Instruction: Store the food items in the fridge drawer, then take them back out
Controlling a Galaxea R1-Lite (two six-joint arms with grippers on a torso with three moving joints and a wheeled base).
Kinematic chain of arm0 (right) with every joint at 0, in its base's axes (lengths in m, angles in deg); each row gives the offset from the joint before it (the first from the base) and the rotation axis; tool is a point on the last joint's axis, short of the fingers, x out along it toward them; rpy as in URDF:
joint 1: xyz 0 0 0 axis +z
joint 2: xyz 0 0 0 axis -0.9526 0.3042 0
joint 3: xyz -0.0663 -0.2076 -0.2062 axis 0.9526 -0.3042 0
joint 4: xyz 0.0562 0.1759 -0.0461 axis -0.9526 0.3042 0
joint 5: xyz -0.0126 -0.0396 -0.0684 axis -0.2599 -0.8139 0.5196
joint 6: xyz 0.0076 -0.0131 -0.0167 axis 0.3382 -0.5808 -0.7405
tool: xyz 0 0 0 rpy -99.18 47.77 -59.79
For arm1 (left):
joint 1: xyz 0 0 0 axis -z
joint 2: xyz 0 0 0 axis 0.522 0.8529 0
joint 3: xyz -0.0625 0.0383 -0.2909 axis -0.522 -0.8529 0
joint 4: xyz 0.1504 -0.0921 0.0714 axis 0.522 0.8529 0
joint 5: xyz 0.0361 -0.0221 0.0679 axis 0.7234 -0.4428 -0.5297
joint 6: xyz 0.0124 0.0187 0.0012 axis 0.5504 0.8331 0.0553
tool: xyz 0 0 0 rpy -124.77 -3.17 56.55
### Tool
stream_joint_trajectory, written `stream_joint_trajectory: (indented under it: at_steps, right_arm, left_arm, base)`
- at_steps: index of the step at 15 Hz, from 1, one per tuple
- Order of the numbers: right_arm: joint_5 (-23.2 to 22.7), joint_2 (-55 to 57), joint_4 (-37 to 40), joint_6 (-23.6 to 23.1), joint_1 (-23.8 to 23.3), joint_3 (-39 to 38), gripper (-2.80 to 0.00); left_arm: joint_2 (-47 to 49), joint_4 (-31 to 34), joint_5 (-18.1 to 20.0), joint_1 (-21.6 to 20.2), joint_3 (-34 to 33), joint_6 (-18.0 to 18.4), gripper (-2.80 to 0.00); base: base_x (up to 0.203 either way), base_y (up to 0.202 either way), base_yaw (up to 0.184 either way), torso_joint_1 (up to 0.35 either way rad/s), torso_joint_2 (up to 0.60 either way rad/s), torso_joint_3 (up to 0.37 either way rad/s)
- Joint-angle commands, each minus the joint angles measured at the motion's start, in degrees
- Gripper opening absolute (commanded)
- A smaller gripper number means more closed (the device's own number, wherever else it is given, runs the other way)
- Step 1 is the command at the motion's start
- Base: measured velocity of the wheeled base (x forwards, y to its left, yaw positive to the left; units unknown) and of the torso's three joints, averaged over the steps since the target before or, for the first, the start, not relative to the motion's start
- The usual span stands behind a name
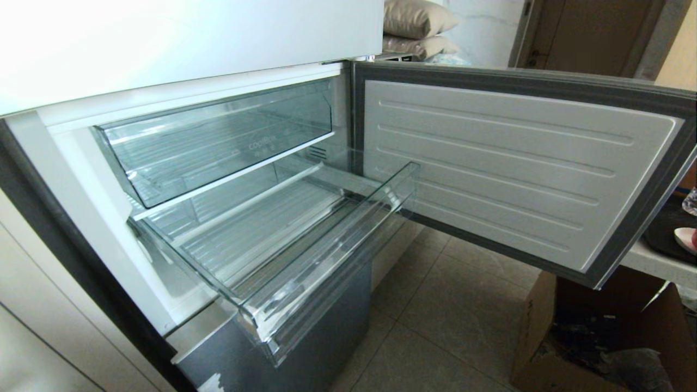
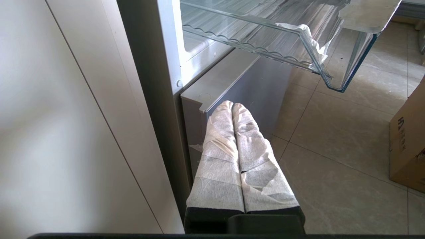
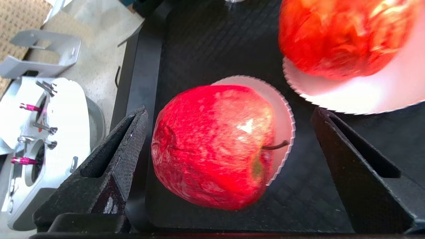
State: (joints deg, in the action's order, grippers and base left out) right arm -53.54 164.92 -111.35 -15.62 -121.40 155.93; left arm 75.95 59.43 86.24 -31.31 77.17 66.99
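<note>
Apple [image 3: 212,146] sits on its paper cup [image 3: 282,109] in a black tray [image 3: 206,43]; right tool [image 3: 225,159] gapes wide around it, empty; lower squarely, close gently; fridge drawer [image 1: 326,256] waits pulled out

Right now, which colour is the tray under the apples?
Black tray, best in the right wrist view.
</note>
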Motion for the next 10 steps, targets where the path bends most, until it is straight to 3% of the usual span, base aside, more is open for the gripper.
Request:
stream_joint_trajectory:
  at_steps: [1, 10]
  right_arm:
    - [-0.1, 0.6, -0.2, 0.0, 0.3, 0.0, -2.80]
    - [0.2, 0.3, -0.2, 0.0, 0.6, 1.0, -2.80]
  left_arm:
    - [0.0, 0.0, -0.1, 0.0, 0.0, 0.0, -2.80]
    - [0.0, 0.0, -0.1, 0.0, 0.0, 0.0, -2.80]
  base:
    - [0.000, 0.000, 0.000, 0.000, 0.00, 0.000]
    - [0.000, 0.000, 0.000, 0.000, 0.00, 0.000]
